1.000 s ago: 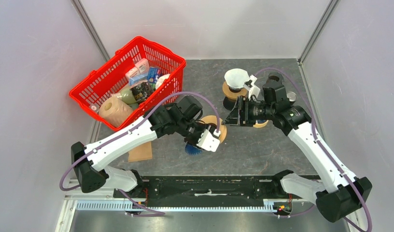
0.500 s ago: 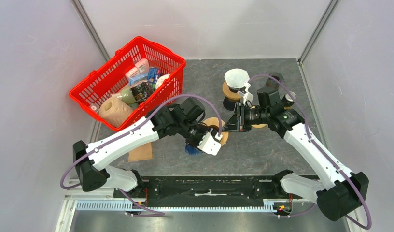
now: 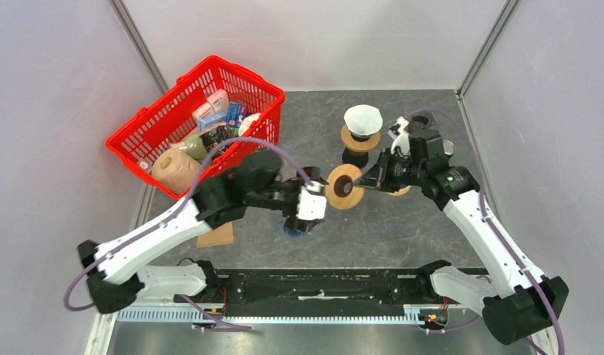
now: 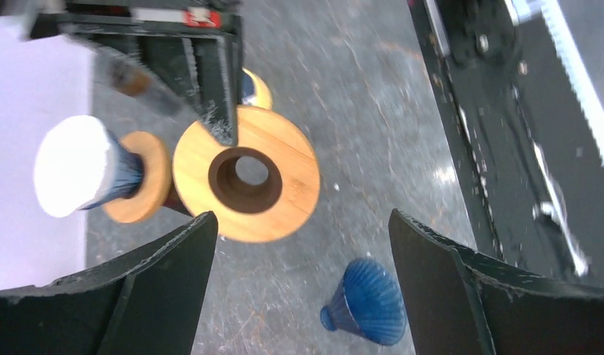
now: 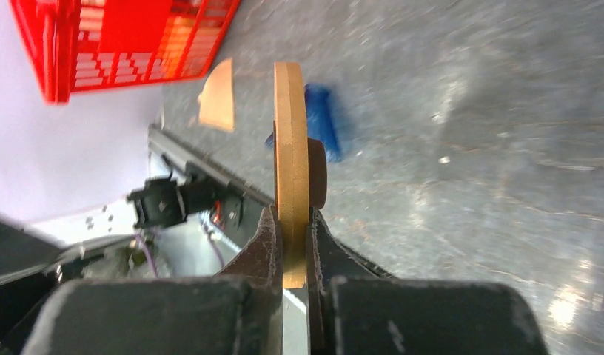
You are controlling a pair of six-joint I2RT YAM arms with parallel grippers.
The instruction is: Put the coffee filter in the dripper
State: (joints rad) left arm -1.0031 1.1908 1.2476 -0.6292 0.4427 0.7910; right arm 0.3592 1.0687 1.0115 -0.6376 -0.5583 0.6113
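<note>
A white coffee filter (image 3: 362, 118) (image 4: 69, 164) sits in a blue cone with a wooden collar (image 3: 360, 138) on a black stand at the back. A second blue ribbed dripper cone (image 3: 293, 228) (image 4: 366, 302) (image 5: 320, 122) lies on its side on the table. My right gripper (image 3: 369, 181) (image 5: 290, 222) is shut on the rim of a loose wooden ring (image 3: 344, 186) (image 4: 246, 174) (image 5: 290, 148), holding it on edge above the table. My left gripper (image 3: 311, 207) (image 4: 300, 222) stands wide open just left of the ring, holding nothing, above the lying cone.
A red basket (image 3: 203, 122) (image 5: 129, 37) of groceries stands at the back left. A flat tan piece (image 3: 216, 234) (image 5: 217, 96) lies near the left arm. Another small wooden round (image 3: 399, 190) lies under the right arm, and dark round items (image 3: 421, 118) sit at the back right.
The left gripper let go of the wooden ring, opened wide and moved up. The right gripper closed on the ring's rim and now carries it alone.
</note>
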